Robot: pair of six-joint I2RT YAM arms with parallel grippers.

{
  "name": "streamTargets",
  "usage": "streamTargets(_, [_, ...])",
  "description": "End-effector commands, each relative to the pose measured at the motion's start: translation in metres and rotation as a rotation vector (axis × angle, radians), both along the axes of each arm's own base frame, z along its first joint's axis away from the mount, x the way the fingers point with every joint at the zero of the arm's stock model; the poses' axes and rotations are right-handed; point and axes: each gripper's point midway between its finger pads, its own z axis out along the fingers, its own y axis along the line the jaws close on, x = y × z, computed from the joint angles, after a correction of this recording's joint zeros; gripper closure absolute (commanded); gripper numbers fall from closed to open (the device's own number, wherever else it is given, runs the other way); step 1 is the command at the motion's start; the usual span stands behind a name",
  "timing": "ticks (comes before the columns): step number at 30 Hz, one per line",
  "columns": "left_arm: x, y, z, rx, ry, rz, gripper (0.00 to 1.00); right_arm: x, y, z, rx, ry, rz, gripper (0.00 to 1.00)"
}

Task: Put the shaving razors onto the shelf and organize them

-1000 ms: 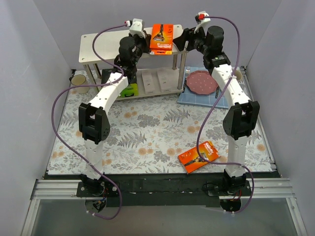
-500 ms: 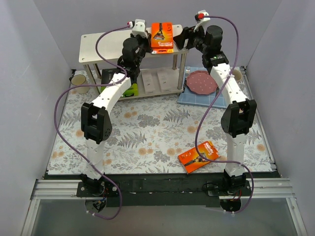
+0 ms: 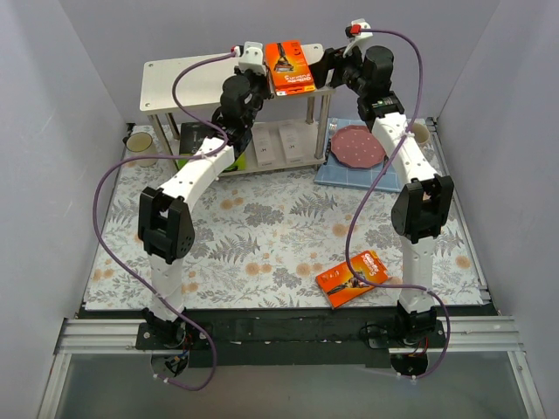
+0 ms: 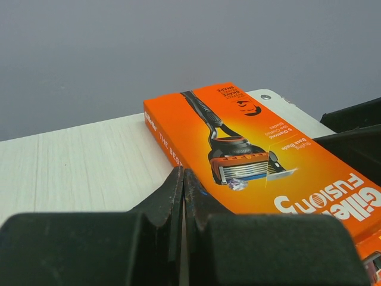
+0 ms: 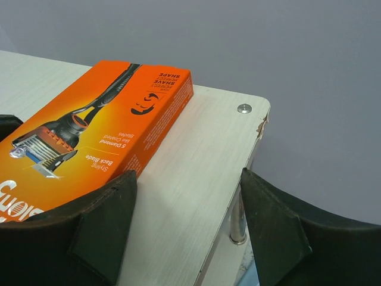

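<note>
1. On the shelf [image 3: 188,83], top board, right end: orange pack [image 3: 291,68] lies flat and looks slightly skewed.
2. The left gripper [image 4: 183,174] is pinched together and empty, tips against the pack's long side.
3. The right gripper [image 5: 187,177] is spread wide, gripping nothing, with the pack beside one finger.
4. I'd nudge slow and low, squaring the pack to the board edge, with the right fingers as a backstop.
5. The second orange pack [image 3: 352,278] waits on the table [image 3: 262,227], by the right arm's base.

Shelf [image 3: 162,83] at tabletop [image 3: 262,236] rear. One razor pack [image 3: 291,68] lies on its top board, right end; second pack [image 3: 352,278] lies on tabletop, front right. Plate [image 3: 349,144] sits right of shelf.
</note>
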Motion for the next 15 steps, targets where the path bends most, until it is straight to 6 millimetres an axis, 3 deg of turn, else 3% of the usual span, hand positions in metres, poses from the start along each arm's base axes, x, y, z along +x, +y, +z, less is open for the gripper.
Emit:
streamTargets(1, [-0.013,0.015,-0.011,0.000,0.073,0.078,1.00,-0.006,-0.002,0.017,-0.004,-0.022,-0.025,0.21])
streamTargets(4, [-0.023,0.040,0.010,-0.051,0.041,0.133,1.00,-0.005,-0.027,0.027,0.001,-0.024,-0.077,0.21])
streamTargets(6, [-0.041,0.060,0.033,-0.081,-0.003,0.160,0.94,-0.007,-0.051,0.036,0.009,-0.024,-0.125,0.21])
streamTargets(7, [-0.044,0.070,0.039,-0.087,-0.014,0.177,0.88,-0.012,-0.061,0.047,0.014,-0.030,-0.150,0.21])
streamTargets(8, [-0.058,0.080,0.053,-0.092,-0.034,0.185,0.82,-0.014,-0.069,0.043,0.009,-0.016,-0.167,0.20])
streamTargets(9, [-0.066,0.078,0.059,-0.082,-0.044,0.151,0.69,-0.015,-0.082,0.045,0.003,-0.015,-0.192,0.20])
streamTargets(10, [-0.074,0.078,0.063,-0.038,-0.059,0.109,0.62,-0.026,-0.094,0.060,0.003,-0.034,-0.228,0.19])
streamTargets(11, [-0.099,0.074,0.083,-0.004,-0.105,0.031,0.57,-0.029,-0.102,0.041,-0.031,0.016,-0.252,0.18])
streamTargets(12, [-0.110,0.067,0.064,0.050,-0.079,-0.030,0.47,-0.033,-0.116,0.033,-0.049,0.036,-0.284,0.17])
streamTargets(13, [-0.133,0.043,0.062,0.107,-0.097,-0.204,0.42,-0.050,-0.128,0.048,-0.055,0.015,-0.318,0.16])
streamTargets(14, [-0.149,0.034,0.044,0.168,-0.058,-0.293,0.38,-0.059,-0.137,0.040,-0.089,0.038,-0.340,0.15])
streamTargets(15, [-0.178,0.031,0.034,0.200,-0.048,-0.373,0.30,-0.065,-0.152,-0.002,-0.120,0.130,-0.365,0.15])
